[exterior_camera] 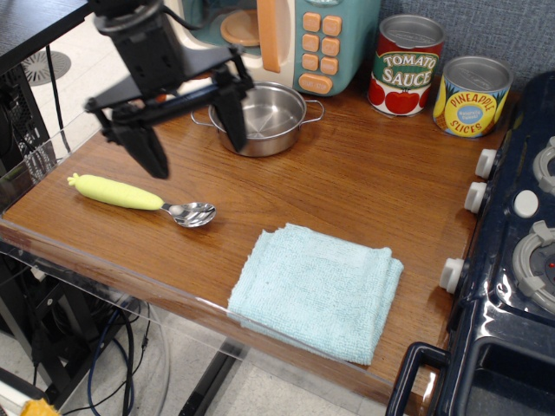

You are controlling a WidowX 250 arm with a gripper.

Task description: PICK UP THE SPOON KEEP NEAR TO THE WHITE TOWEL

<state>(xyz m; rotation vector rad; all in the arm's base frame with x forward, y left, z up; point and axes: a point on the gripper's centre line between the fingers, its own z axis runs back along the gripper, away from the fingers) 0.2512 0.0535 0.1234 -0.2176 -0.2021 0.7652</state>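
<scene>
Wooden tabletop (373,182) | spoon (143,198) lies flat near left front edge, bowl toward the white towel (317,289), apart from it | tool (192,128) hangs above spoon handle, jaws wide open, holding nothing | steel pot (267,117) behind.

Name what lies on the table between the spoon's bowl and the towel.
Nothing: between the spoon and the towel there is only bare wooden tabletop, as the single camera view shows.

Yellow-green-handled spoon (143,198) lies flat, left of folded pale-blue towel (316,289).
</scene>
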